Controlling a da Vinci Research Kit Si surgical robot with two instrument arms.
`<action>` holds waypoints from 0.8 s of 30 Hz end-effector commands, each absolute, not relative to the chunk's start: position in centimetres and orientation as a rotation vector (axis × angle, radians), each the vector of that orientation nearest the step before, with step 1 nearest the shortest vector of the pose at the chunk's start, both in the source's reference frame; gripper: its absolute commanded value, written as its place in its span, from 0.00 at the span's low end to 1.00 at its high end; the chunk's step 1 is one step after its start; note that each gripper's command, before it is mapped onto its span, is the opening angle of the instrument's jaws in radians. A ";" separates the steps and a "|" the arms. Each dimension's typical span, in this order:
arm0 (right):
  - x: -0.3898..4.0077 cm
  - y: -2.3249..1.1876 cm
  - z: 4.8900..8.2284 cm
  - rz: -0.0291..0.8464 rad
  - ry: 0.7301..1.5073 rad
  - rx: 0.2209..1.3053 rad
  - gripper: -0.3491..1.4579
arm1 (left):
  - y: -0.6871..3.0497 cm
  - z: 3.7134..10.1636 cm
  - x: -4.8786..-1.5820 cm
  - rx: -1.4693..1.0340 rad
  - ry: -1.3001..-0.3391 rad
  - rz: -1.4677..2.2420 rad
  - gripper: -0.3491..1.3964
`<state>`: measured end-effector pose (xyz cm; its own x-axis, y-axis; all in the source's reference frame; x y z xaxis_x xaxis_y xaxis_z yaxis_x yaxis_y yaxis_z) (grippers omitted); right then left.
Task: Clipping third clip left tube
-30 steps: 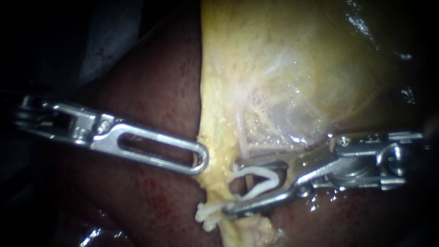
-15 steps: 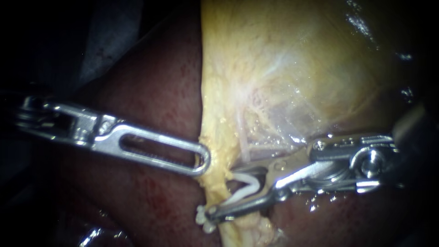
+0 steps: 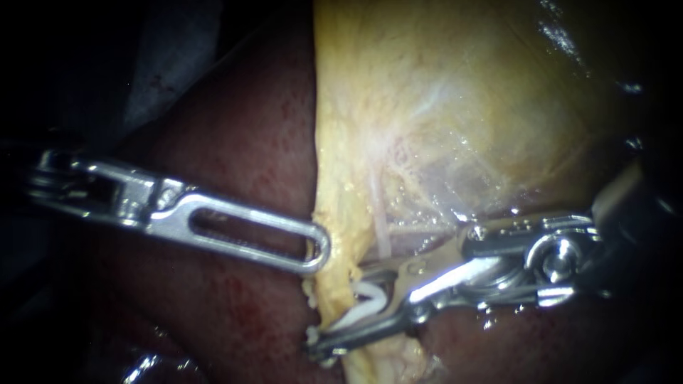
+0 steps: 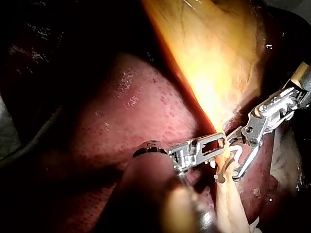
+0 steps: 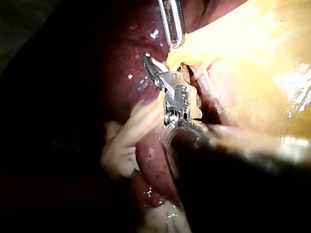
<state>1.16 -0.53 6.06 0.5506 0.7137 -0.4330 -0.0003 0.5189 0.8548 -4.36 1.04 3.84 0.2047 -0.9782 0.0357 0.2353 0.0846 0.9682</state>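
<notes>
Because the pale tube (image 3: pixel 379 227) looks thin, soft and wet, judge it fragile and take it squarely across its width, never with a pull. It runs down the yellow tissue (image 3: pixel 341 178) toward 6 o'clock, into your right instrument (image 3: pixel 339 309), which enters from 3 o'clock with its jaws narrowed onto the white clip (image 3: pixel 364 295), a small, light, bent piece. Your left instrument (image 3: pixel 316 249), from 9 o'clock, has its jaws together, tip against the tissue edge.

No legible text, labels, brands, numbers or signs in any view.
</notes>
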 end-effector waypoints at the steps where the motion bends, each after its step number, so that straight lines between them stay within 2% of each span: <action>1: 1.17 -0.52 6.07 0.506 0.899 0.937 0.48 | 1.04 3.84 -4.37 1.073 -0.914 -1.126 0.00; 24: 1.16 -0.41 6.10 0.517 0.899 0.937 0.45 | 1.04 3.84 -4.38 1.072 -0.914 -1.127 0.00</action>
